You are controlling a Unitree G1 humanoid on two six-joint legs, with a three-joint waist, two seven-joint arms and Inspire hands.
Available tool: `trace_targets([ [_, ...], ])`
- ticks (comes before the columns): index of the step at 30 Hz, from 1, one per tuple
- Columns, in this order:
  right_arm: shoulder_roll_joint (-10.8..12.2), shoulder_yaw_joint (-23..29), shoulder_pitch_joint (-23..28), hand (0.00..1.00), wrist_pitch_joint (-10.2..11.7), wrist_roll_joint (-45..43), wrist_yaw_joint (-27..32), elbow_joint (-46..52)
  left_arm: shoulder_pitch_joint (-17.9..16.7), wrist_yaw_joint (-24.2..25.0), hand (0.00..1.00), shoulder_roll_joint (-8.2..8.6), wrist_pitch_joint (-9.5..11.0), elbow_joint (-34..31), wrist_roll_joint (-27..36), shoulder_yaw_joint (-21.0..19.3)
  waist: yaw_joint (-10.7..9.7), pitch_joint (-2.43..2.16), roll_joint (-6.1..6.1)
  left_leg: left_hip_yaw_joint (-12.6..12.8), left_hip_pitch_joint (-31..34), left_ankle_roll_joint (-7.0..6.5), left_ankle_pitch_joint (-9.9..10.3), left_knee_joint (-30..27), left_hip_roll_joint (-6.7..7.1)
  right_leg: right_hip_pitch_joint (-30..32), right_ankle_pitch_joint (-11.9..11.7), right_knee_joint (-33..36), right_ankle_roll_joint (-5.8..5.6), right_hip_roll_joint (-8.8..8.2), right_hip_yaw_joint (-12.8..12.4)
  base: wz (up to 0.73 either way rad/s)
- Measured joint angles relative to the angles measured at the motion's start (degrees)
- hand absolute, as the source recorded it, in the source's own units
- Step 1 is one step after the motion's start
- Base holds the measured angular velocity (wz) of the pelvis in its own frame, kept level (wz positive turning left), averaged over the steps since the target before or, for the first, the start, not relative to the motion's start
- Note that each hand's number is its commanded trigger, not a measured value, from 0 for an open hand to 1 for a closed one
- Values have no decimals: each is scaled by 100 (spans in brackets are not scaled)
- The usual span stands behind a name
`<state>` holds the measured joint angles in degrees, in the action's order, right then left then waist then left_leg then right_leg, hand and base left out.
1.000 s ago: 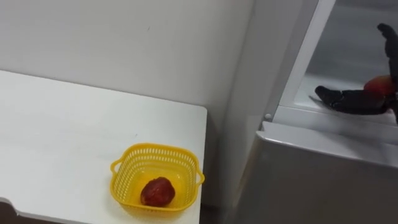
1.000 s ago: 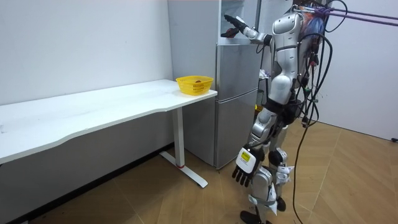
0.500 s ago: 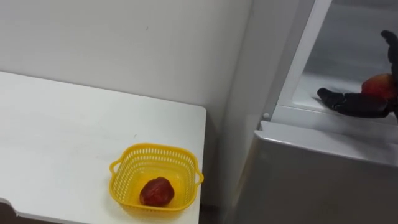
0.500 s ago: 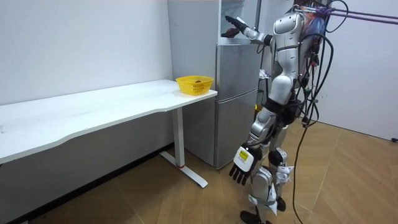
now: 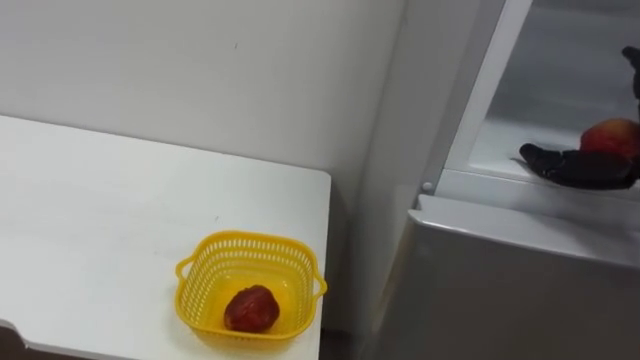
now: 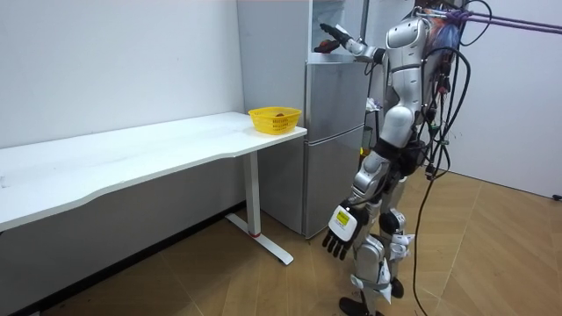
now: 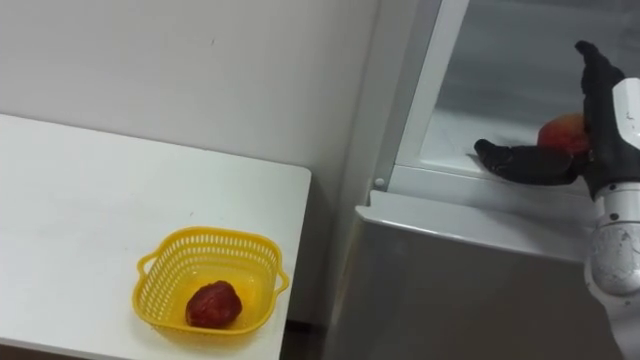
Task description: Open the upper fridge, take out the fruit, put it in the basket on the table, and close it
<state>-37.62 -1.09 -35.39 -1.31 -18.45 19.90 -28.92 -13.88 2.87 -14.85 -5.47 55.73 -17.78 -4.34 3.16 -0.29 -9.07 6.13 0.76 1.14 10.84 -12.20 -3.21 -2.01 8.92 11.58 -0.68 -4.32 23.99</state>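
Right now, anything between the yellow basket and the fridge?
Nothing loose. Left eye view shows a sliver of bare table right of the basket, then a gap before the fridge.

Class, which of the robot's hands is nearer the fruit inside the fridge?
Right. The right hand lies inside the fridge, right beside the fruit. The left hand hangs low by the robot's leg, far below it.

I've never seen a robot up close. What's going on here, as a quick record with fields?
robot: standing at the fridge
right hand: open, inside the upper compartment, by a red fruit
left hand: open, hanging by its side
basket: yellow, on the white table, holding a second red fruit
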Motion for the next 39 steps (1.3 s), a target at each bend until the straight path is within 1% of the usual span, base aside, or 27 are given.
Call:
trace_targets([
  [1,-2,1,0,0,2,20,-32,-21,-10,0,0,0,-7,0,3,-1,-9,-4,5,-7,2,0,0,-1,0,0,0,0,0,-1,1,0],
  [3,-21,17,-2,0,2,197,-151,-178,-18,-8,0,-1,-46,0,8,-7,-7,-30,20,-18,7,0,0,-9,1,-4,0,1,0,-2,3,3],
  [7,-21,65,-2,0,3,300,-313,-201,-18,-6,0,2,-46,1,5,-17,5,-41,42,-18,19,0,0,-16,1,-5,0,1,0,-6,4,0],
  [10,-21,72,-2,0,6,398,-412,-233,-23,-1,0,2,-46,1,6,-38,7,-41,47,-12,20,-1,-1,-14,3,-13,0,3,0,-8,-5,0],
  [16,-84,74,-28,0,20,767,-633,-464,-58,20,0,5,-46,3,7,-35,6,-5,103,-14,7,-2,-1,-57,3,-74,0,3,0,-12,-2,3],
  [17,-86,73,-73,0,20,775,-707,-531,-90,35,0,5,-46,4,7,-27,-22,4,115,-14,-7,-2,-1,-58,2,-88,0,3,0,-12,-2,0],
  [20,-87,60,-161,0,-2,986,-901,-638,-90,72,0,5,-47,2,5,-25,-14,-6,140,-9,-17,-4,-6,-58,-1,-89,0,7,1,-15,-4,0],
  [23,-87,60,-170,0,-6,1198,-1095,-638,-110,139,0,1,-59,3,11,0,3,-10,136,-5,-32,-8,-12,-55,1,-98,0,14,1,-21,-4,0],
  [24,-88,60,-170,16,-9,1276,-1173,-645,-128,161,0,1,-76,3,10,0,-2,-13,128,-5,-33,-10,-14,-55,1,-98,0,18,1,-25,-3,0],
  [25,-88,60,-172,70,-13,1309,-1216,-649,-129,169,0,1,-89,3,10,0,-7,-13,123,-5,-32,-12,-16,-55,0,-98,0,18,0,-27,-3,0],
  [26,-88,60,-174,100,-36,1369,-1301,-649,-129,182,0,1,-111,3,10,0,-14,-10,111,-5,-32,-14,-17,-54,-1,-98,0,18,0,-32,-2,0],
  [28,-88,61,-176,100,-129,1412,-1418,-651,-121,196,0,0,-156,2,10,-3,-19,7,80,-5,-31,-16,-18,-54,-2,-97,0,18,0,-41,-2,0],
  [31,-97,48,-185,100,-133,1442,-1509,-667,-116,237,0,-12,-169,2,24,5,-22,8,31,-4,-33,-19,-18,-54,4,-96,0,15,0,-46,-17,0],
  [35,-110,8,-190,100,-156,1424,-1542,-669,-109,227,0,-23,-168,2,27,24,-14,8,10,-3,-35,-19,-18,-54,3,-95,0,14,1,-38,-13,0],
  [39,-136,-6,-307,100,-185,1230,-1523,-669,-117,224,0,-23,-168,2,27,26,-12,15,20,-4,-35,-18,-18,-54,3,-96,0,13,1,-27,-12,0],
])
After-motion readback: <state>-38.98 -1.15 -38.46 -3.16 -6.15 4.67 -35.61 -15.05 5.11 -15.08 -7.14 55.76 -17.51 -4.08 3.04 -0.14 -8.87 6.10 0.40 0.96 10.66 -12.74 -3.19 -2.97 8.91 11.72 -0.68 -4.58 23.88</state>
